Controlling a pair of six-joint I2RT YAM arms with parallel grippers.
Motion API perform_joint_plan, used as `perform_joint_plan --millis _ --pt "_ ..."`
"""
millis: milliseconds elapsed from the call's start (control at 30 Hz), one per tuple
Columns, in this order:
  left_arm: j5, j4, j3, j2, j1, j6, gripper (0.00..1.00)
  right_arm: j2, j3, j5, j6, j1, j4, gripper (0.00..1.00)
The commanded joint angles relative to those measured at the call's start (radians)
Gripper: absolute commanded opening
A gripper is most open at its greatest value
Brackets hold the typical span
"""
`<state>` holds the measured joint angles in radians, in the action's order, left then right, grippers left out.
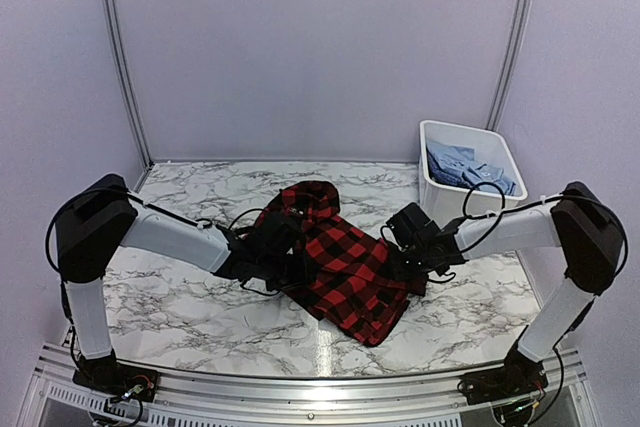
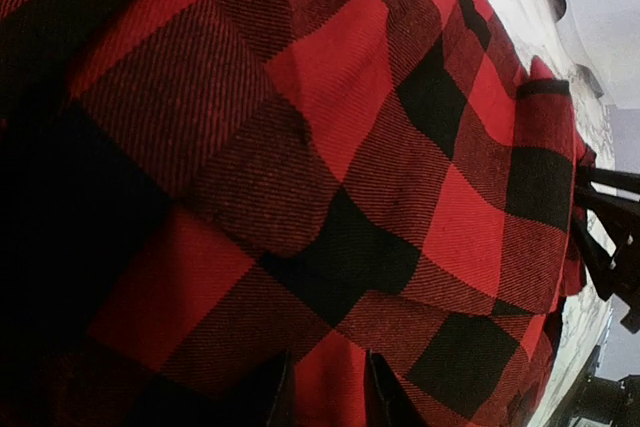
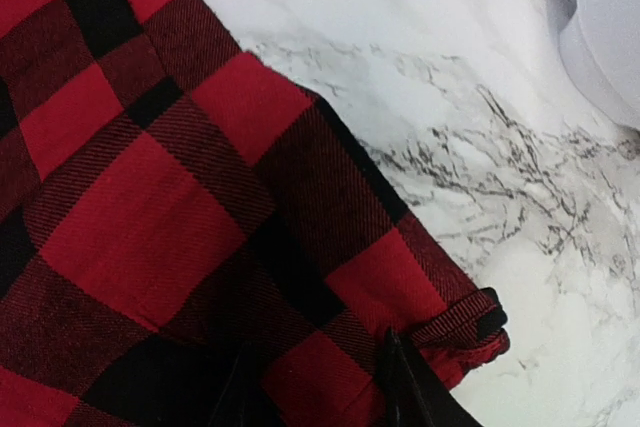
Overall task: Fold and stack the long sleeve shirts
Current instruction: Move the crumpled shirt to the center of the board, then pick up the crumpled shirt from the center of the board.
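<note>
A red-and-black check flannel shirt (image 1: pixel 345 257) lies crumpled on the marble table, between my two arms. My left gripper (image 1: pixel 290 262) presses into its left side. In the left wrist view the flannel shirt (image 2: pixel 330 147) fills the frame, and a fold of it sits between the dark fingers of my left gripper (image 2: pixel 327 392). My right gripper (image 1: pixel 408 265) is at the shirt's right edge. There, the flannel shirt (image 3: pixel 150 197) runs between the fingers of my right gripper (image 3: pixel 318 387), next to a hemmed corner (image 3: pixel 470 332). Light blue shirts (image 1: pixel 470 169) lie in the tub.
A white plastic tub (image 1: pixel 437 197) stands at the back right of the table, just behind my right forearm; its wall (image 3: pixel 605 37) shows in the right wrist view. Bare marble (image 1: pixel 180 297) lies left and in front of the shirt.
</note>
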<state>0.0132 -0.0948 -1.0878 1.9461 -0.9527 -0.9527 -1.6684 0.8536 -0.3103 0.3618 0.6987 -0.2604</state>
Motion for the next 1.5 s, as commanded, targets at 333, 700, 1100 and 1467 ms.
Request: perform_joint_plan --millis 333,700,1100,1467 --pt "-0.093 0.107 0.167 -0.162 0.189 0.082 0.26 0.156 -0.115 0.141 0.376 0.424 -0.193 0.41" --pt "-0.112 0.213 0.079 -0.261 0.233 0.184 0.4 0.212 0.108 0.033 0.272 0.425 -0.251 0.58" --pt "-0.184 0.277 0.062 -0.267 0.235 0.215 0.47 -0.042 0.359 0.071 0.075 0.329 -0.12 0.63" --pt "-0.171 0.287 0.091 -0.271 0.248 0.203 0.59 -0.289 0.536 0.017 0.013 0.378 -0.179 0.68"
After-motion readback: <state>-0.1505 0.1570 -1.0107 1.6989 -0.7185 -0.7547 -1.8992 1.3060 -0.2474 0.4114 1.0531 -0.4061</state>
